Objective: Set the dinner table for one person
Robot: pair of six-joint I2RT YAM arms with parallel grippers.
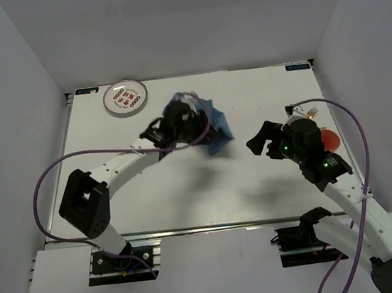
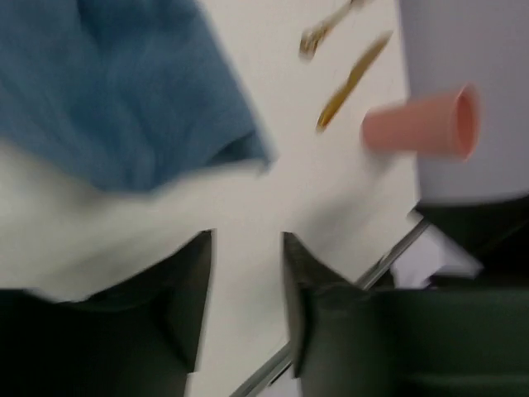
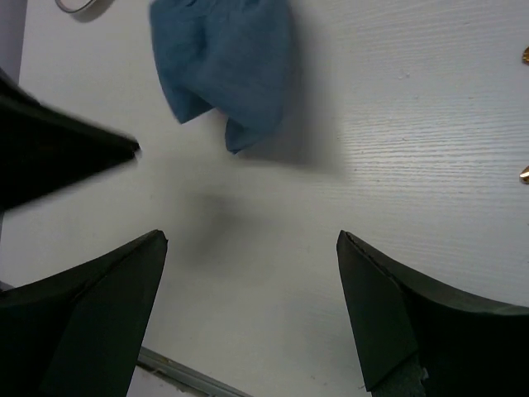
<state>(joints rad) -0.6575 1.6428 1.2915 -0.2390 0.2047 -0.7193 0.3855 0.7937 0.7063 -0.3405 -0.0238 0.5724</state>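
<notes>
The white dinner table bears a crumpled blue cloth at its middle back. The cloth looks bunched and partly raised, with a shadow beside it. My left gripper is above the cloth. In the blurred left wrist view its jaws stand a little apart with bare table seen between them, and the cloth is beyond the left finger. My right gripper is wide open and empty, right of the cloth; its wrist view shows bare table between the jaws.
A patterned round plate sits at the back left. A pink cup and gold cutlery lie at the right, behind my right arm. The metal rail runs along the near edge.
</notes>
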